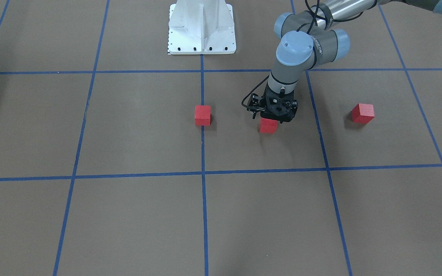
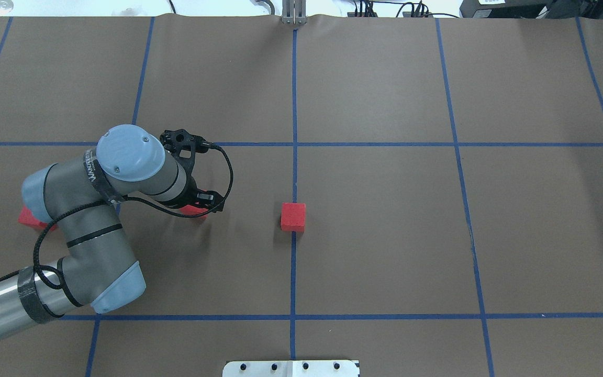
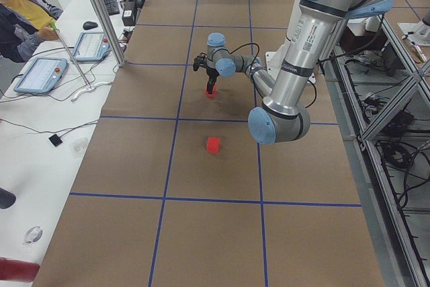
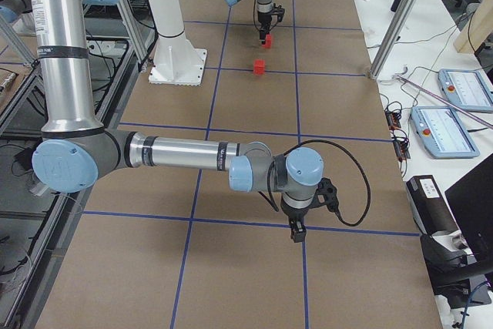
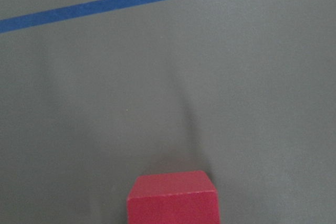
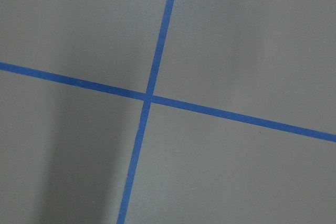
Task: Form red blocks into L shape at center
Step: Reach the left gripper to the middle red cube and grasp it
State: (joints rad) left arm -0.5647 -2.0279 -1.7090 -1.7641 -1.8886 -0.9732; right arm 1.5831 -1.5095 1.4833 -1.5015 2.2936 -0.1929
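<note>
One red block [image 1: 202,115] [image 2: 293,217] sits at the center [image 2: 312,230], on the middle blue tape line. My left gripper [image 1: 273,119] [image 2: 200,205] points down right over a second red block [image 1: 268,126] [image 2: 194,211] [image 5: 173,199], which rests on or just above the table. Its fingers are mostly hidden, so I cannot tell whether it grips that block. A third red block [image 1: 363,113] [image 2: 30,218] lies further out on my left, partly covered by the arm in the overhead view. My right gripper [image 4: 296,233] shows only in the exterior right view; its state is unclear.
The white robot base [image 1: 202,28] stands at the table's robot side. Blue tape lines [image 6: 149,97] divide the brown surface into squares. A person sits at a side bench [image 3: 40,58] with tablets, beyond the table edge.
</note>
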